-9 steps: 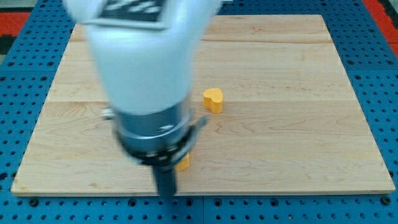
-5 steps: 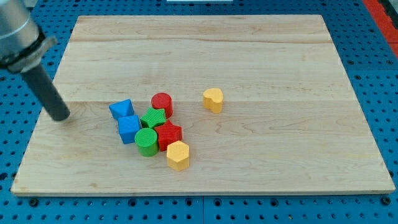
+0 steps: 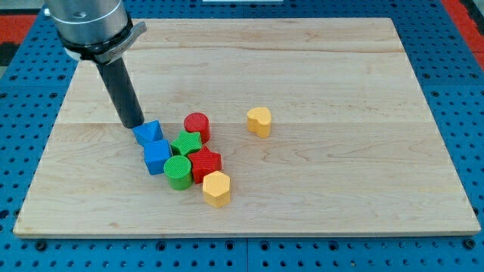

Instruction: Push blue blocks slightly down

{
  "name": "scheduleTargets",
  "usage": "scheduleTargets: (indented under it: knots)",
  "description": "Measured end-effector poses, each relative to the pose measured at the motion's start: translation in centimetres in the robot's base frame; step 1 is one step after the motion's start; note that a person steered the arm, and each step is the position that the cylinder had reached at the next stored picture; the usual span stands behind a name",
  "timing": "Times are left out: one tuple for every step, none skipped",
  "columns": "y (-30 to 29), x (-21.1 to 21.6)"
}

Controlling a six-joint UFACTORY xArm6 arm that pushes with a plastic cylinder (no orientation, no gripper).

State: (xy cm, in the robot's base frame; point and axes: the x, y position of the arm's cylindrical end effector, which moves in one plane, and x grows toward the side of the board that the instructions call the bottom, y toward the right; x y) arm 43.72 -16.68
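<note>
A blue triangular block (image 3: 148,132) lies left of centre on the wooden board (image 3: 340,181). A blue cube (image 3: 156,156) sits just below it, touching it. My tip (image 3: 133,124) stands at the upper left corner of the blue triangular block, touching or nearly touching it. Both blue blocks are at the left edge of a tight cluster of blocks.
The cluster holds a red cylinder (image 3: 197,125), a green star (image 3: 186,143), a red star (image 3: 204,162), a green cylinder (image 3: 178,171) and a yellow hexagon (image 3: 216,188). A yellow heart-shaped block (image 3: 259,121) stands apart to the right.
The arm swung from over the cluster out to the board's left edge, then came back right. My tip now stands by the blue triangular block. The blocks have not moved.
</note>
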Motion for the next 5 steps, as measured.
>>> scheduleTargets:
  knots:
    - [1.5,-0.7]
    - [3.8,1.8]
    - [3.9,3.4]
    - [3.9,4.7]
    - [3.2,3.5]
